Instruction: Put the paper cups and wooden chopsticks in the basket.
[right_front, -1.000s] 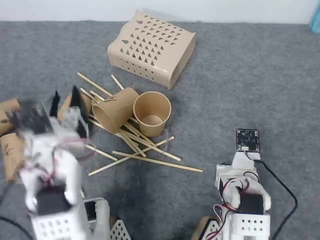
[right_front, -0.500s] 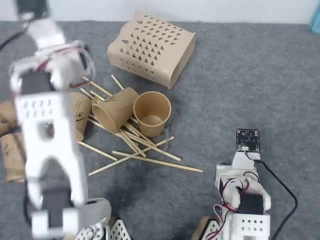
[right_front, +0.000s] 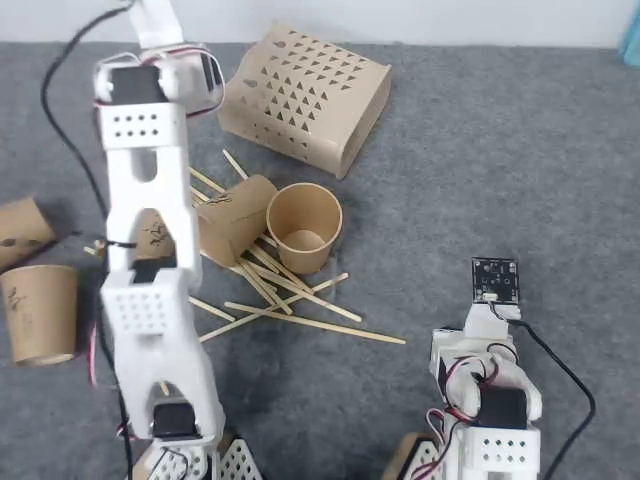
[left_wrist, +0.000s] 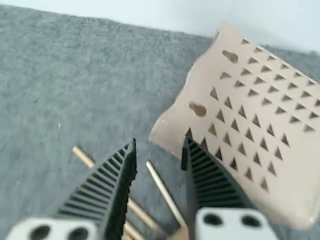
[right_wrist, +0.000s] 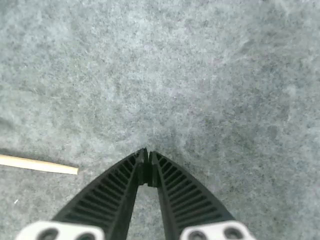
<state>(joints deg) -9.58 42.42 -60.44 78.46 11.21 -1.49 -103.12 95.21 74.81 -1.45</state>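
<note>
Basket (right_front: 305, 95) tipped over on grey surface (right_front: 500, 150), perforated wall up.

Paper cups: one upright (right_front: 303, 225) near basket, one on its side (right_front: 235, 215) touching it, two more (right_front: 40, 312) well apart from basket.

Wooden chopsticks (right_front: 290, 310) scattered under and around near cups, none in basket.

Left end effector (left_wrist: 160, 145) just beside basket corner, jaws parted moderately, empty, above a few chopsticks.

Right end effector (right_wrist: 147, 152) well apart from basket, jaws closed together, holding nothing, over bare surface; one chopstick end (right_wrist: 37, 165) nearby.
</note>
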